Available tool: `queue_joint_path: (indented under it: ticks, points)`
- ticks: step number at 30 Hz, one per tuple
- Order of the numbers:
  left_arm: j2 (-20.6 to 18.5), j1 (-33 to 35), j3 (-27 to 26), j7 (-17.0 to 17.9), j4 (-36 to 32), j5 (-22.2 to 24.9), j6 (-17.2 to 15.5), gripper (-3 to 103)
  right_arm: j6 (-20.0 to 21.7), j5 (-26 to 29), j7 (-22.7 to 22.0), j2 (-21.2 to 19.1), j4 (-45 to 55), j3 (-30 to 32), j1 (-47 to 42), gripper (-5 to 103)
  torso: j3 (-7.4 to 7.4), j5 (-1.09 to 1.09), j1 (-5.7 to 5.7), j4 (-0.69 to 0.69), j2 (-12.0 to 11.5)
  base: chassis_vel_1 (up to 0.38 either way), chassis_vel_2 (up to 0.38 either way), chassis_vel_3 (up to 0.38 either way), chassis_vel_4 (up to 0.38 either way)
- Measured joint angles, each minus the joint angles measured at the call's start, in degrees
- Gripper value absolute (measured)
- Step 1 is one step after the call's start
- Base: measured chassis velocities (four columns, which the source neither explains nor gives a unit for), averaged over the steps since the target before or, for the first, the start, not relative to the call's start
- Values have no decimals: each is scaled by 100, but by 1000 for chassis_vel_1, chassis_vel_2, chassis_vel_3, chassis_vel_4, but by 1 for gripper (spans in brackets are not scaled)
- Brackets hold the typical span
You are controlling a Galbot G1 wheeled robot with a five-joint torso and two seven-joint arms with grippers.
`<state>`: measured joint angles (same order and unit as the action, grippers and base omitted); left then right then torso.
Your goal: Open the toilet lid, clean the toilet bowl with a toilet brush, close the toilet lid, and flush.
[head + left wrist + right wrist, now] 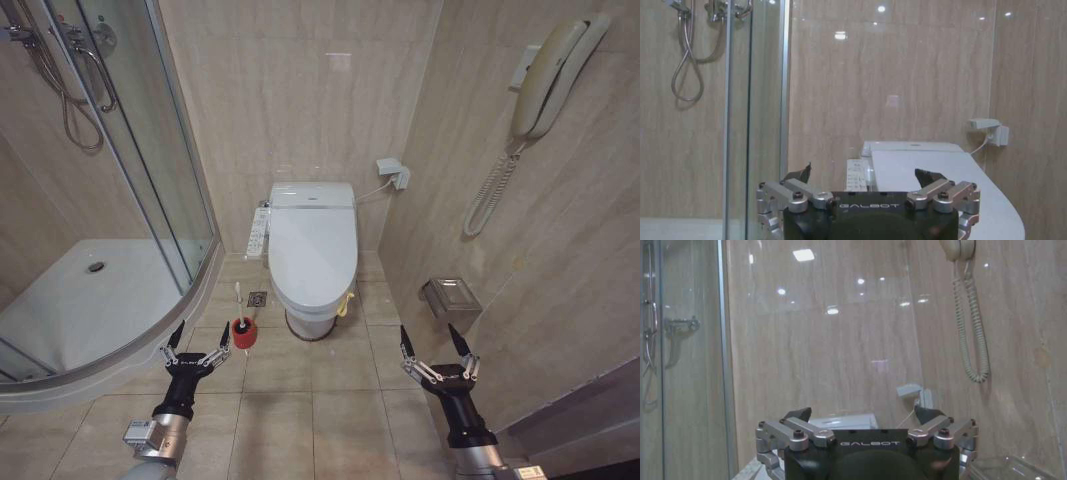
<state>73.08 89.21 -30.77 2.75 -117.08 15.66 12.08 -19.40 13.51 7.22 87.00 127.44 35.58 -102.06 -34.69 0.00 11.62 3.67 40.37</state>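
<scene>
So far nothing done: glossy white oval plastic toilet lid point(313, 245) down at 12 o'clock, hiding the bowl. Thin white-handled toilet brush point(239, 300) seemingly seated in its red cup point(243, 333), on the floor just beside the pedestal. Left tool point(197, 342) at 8 o'clock, right tool point(436, 347) at 4 o'clock: both low, spread wide, empty.

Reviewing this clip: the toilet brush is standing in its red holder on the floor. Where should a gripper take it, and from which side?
Probably the thin white handle of the toilet brush, above the red holder, which hides the bristle head. The handle stands nearly upright, so pinching it from the robot's side and lifting straight up looks best. The open left gripper is closest.
</scene>
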Motion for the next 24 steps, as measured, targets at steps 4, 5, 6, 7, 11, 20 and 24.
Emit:
queue_joint_path:
  ticks: [4,5,6,7,11,20,24]
  points:
    - [0,1,0,0,0,0,0,100,-19,-13,-5,-20,-55,0,15,100,0,0,-2,0,0,-43,58,77,-72]
    - [0,0,0,0,0,0,0,100,-55,-12,-5,-24,-70,0,25,100,0,0,-2,0,0,-105,105,149,-123]
    - [0,0,0,0,0,0,0,100,-65,-7,-12,-24,-78,0,36,100,0,0,-1,0,0,-135,139,149,-165]
    - [0,0,0,0,0,0,0,100,-65,-7,-12,-24,-78,0,36,100,0,0,-1,0,0,-135,139,149,-165]
    - [0,-1,0,0,0,0,0,100,-132,-1,-23,-21,-106,-4,56,100,0,0,1,0,0,-182,211,187,-200]
    - [0,-4,0,0,0,0,0,100,-444,71,-17,-28,-176,-13,-5,100,-3,1,7,-3,-2,-201,206,217,-217]
    - [0,-5,0,0,0,0,0,100,-329,100,-39,-48,-125,-39,14,100,-2,0,6,-1,-3,-55,40,41,-39]
